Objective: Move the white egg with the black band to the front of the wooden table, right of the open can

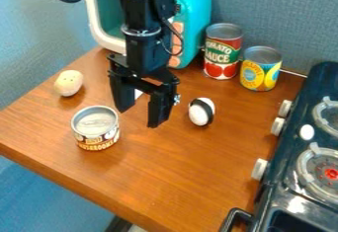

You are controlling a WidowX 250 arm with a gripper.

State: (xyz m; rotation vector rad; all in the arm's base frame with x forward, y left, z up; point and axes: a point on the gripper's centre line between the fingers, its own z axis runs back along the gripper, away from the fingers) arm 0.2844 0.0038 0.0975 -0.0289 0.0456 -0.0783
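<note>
Well, we see the black gripper (139, 117) hanging over the wooden table (178, 176), its two fingers spread apart with nothing gripped between them. The arm (142, 43) comes down from the top edge, which cuts it off. Just beside the fingers, between eight and nine o'clock, we find the low, silver-topped can (96, 128), upright, its dark-and-pale label partly turned from us. Some small white thing (138, 94) peeks out behind the gripper – too hidden for us to name. At three o'clock lies a white, egg-like object (201, 111) with a black band, and at ten o'clock, farther off, a beige, lumpy one (68, 83) with small dark marks.

Toward one o'clock we see a red-and-green can (222, 53); at two, near it, a yellow-and-blue one (260, 70). Both stand upright. The teal toy oven (196, 9) at twelve is cropped by the top edge and partly covered by the arm. The dark toy stove (290, 147), between three and four, runs out of view – its black handle (235, 217) is cut by the bottom edge.
</note>
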